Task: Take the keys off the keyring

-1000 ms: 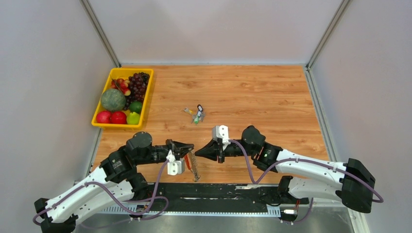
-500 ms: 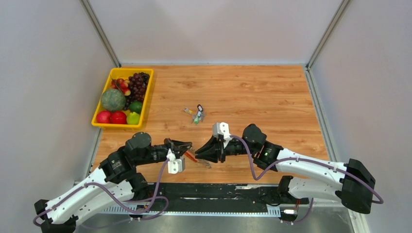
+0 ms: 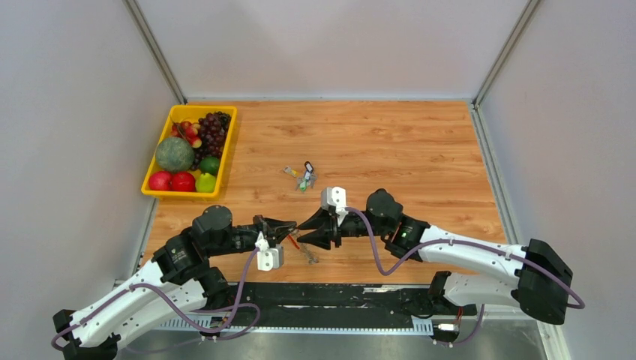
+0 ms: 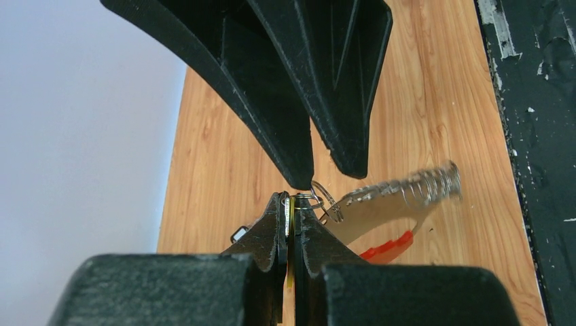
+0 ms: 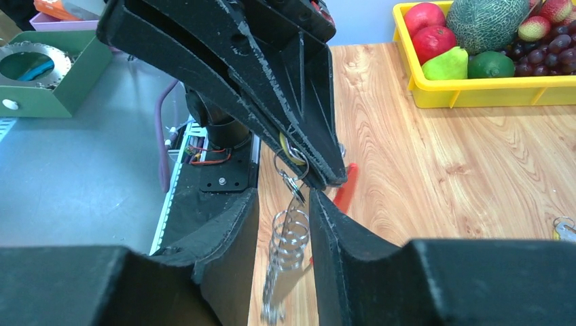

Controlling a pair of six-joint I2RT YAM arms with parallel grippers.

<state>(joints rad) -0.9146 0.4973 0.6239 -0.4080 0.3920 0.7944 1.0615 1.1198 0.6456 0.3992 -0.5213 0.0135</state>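
My left gripper [image 3: 289, 227] is shut on a thin flat silver-and-yellow tab [image 4: 288, 212], held well above the table near its front edge. Small silver split rings [image 4: 318, 198] link that tab to the fan of grey keys [image 4: 401, 195] and the red keyring [image 4: 388, 247], which hang to its right. In the top view the keys [image 3: 308, 254] and the keyring [image 3: 294, 241] sit just below both grippers. My right gripper [image 3: 301, 231] is open, tip to tip with the left one. In the right wrist view its fingers [image 5: 284, 198] straddle the hanging keys [image 5: 289, 241].
A yellow tray [image 3: 152, 191] of fruit stands at the back left and also shows in the right wrist view [image 5: 475, 92]. A small cluster with green, black and yellow bits [image 3: 304, 177] lies mid-table. The black base plate [image 3: 337, 296] runs along the front edge.
My right gripper has moved left until it meets the left gripper's tips. The keys, which hung straight down, have swung out to the right. The left gripper stays shut.
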